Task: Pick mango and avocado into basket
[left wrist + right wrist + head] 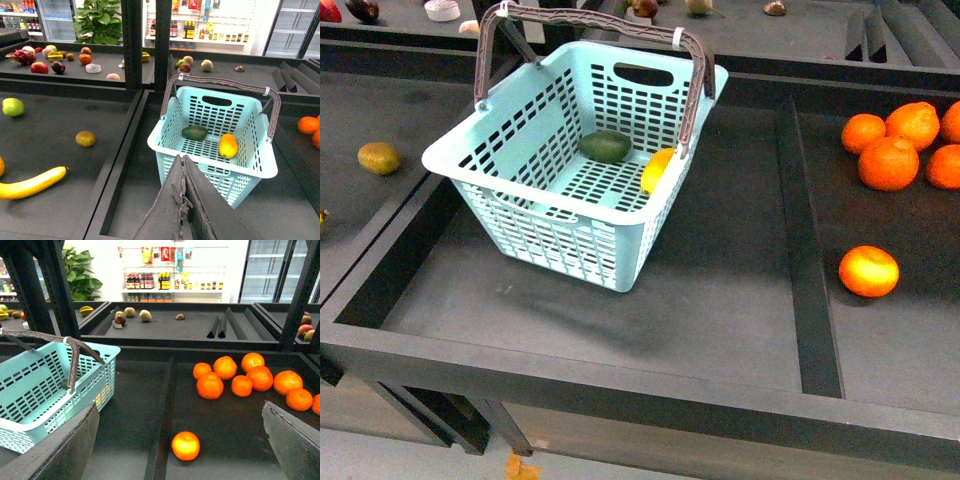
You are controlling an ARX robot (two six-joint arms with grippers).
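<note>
The light teal basket (510, 235) stands on the dark shelf, brown handles upright. Inside it lie the dark green avocado (605, 146) and, against the right wall, the yellow-orange mango (657, 169). Both show in the left wrist view too: avocado (194, 132), mango (228, 145), basket (260, 167). My left gripper (183, 165) is shut and empty, hanging in front of the basket's near wall. My right gripper (180, 440) is wide open and empty, to the right of the basket (30, 390), above a lone orange (185, 445). Neither arm shows in the front view.
Several oranges (900, 145) lie in the right bin, one (868, 271) apart. Raised dividers (810, 260) separate the bins. A kiwi (379, 158) sits on the left shelf, with a banana (31, 183) in front and a green apple (13, 107) beyond. More fruit lies on the back shelves.
</note>
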